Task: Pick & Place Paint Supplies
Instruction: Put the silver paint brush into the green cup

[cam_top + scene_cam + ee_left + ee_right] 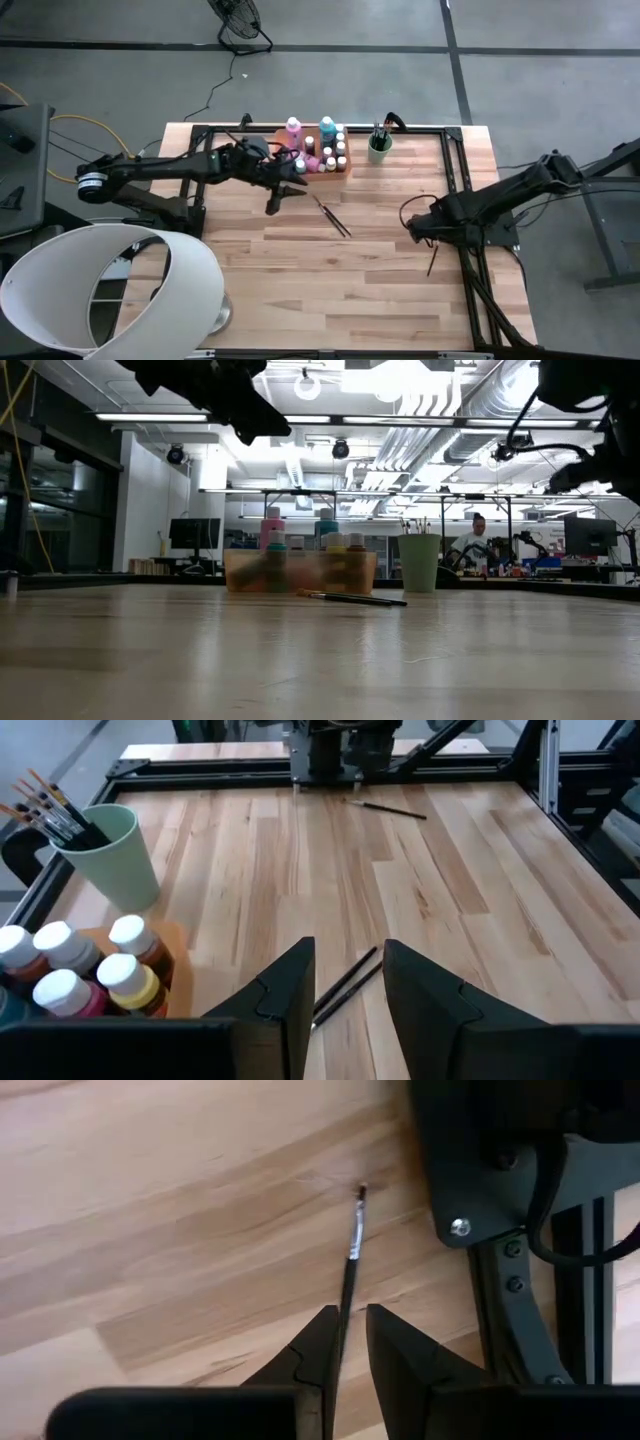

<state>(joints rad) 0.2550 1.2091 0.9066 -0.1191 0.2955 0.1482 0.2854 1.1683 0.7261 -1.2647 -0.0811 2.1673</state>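
Small white-capped paint bottles [320, 150] stand in an orange tray [285, 140] at the far middle, beside a green cup [379, 150] holding brushes. Two dark paintbrushes [330, 216] lie side by side on the table's middle. My left gripper [348, 955] hovers open beside the tray, high above the table [230, 400]; those two brushes [345, 985] show in the gap between its fingers. A single paintbrush [432, 262] lies by the right arm's base. My right gripper [350, 1312] points down above it with only a narrow gap, and the brush handle [347, 1280] lines up with that gap.
A black frame rail [462, 190] runs along the table's right side next to the single brush, with the right arm's base plate [480, 1160] close by. A large white drum-shaped shade [100, 285] overhangs the near left corner. A person [478, 530] sits in the room beyond.
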